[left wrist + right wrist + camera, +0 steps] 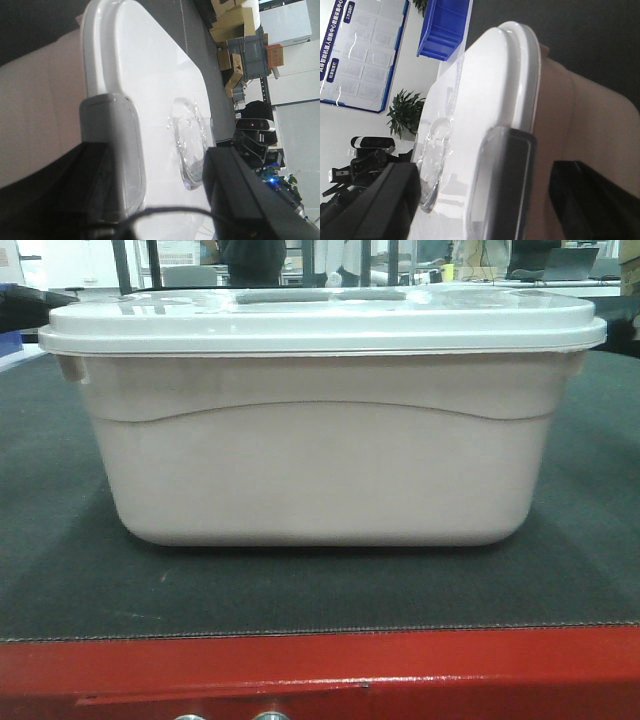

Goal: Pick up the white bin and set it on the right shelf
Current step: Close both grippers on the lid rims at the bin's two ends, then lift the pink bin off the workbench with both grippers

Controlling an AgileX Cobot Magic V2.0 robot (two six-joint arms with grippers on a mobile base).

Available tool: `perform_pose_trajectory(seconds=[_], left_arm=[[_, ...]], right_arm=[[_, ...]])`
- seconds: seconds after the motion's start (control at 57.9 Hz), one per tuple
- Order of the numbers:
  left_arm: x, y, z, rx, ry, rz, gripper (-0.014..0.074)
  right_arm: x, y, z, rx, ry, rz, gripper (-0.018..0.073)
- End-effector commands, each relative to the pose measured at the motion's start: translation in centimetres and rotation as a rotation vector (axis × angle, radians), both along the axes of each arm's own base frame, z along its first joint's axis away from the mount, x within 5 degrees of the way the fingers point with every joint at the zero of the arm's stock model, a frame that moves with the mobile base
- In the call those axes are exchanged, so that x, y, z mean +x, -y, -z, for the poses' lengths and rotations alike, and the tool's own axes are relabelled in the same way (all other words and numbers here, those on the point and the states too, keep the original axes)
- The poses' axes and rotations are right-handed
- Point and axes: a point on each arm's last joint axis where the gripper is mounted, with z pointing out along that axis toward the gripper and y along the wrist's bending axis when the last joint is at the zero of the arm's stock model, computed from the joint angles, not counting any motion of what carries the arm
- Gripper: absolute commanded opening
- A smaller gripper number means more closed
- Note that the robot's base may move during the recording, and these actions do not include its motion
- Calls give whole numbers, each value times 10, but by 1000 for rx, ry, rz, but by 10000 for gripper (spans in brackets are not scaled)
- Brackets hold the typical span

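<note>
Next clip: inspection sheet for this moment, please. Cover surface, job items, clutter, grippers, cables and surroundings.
Surface: dark mat on a red-framed table.
Job's things: white bin upright on the mat, lid on; right shelf not in view.
Clutter: nothing seen on the mat.
Grippers: left gripper and right gripper both open, each straddling one end of the bin's rim.
Cables: thin dark cable by the left gripper.
Surroundings: blue bin, potted plant, wall poster, cardboard boxes.
</note>
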Motion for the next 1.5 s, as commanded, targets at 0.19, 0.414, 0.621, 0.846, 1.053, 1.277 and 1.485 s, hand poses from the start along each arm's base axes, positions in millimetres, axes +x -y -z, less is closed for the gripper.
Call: perform_pose_trajectory(seconds=[0.19,0.414,0.621,0.846,1.053,1.277,1.485], left_arm=[[11,4,3,-138,-19,24,316],[15,5,9,-212,-43,48,316],[14,13,9,-213,-44,70,316],[14,27,11,-192,-54,83,314],[13,30,11,-192,-55,92,311],[12,31,10,-202,-53,108,155],[9,32,5,-252,-44,139,-128]], right_arm=[[-1,-8,-16,128,75,-77,623],[-1,-8,-17,134,78,-81,623],[-1,-8,-18,146,83,-82,622],[-1,-9,-19,153,85,-86,545],[-2,-9,-19,159,88,-92,263],[-2,-9,-19,159,89,-94,60],[-6,-11,-30,154,122,-93,60]])
